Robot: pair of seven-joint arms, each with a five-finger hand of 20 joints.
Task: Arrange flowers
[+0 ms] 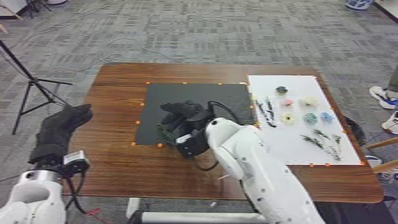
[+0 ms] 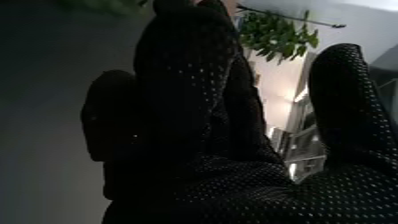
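Note:
My right hand (image 1: 185, 119) is over the black mat (image 1: 200, 92), palm partly hidden, with dark green (image 1: 164, 133) at its edge. In the right wrist view the fingers of my right hand (image 2: 191, 90) are curled, the thumb apart from them; green leaves (image 2: 277, 37) and a thin dark stem lie beyond the fingertips. What they rest in is hidden. On the white sheet (image 1: 266, 85) lie a pink flower (image 1: 287, 102), a cream flower (image 1: 308, 101), a yellow flower (image 1: 288, 118), blue flowers (image 1: 310, 118), dark twigs (image 1: 266, 111) and green sprigs (image 1: 320, 142). My left hand (image 1: 67, 125) is partly closed beside the table's left edge.
The brown table (image 1: 111, 100) surrounds the black mat, and the white sheet lies on its right part. Orange markers line the edges of mat and sheet. A black tripod (image 1: 33, 80) stands on the floor at the left.

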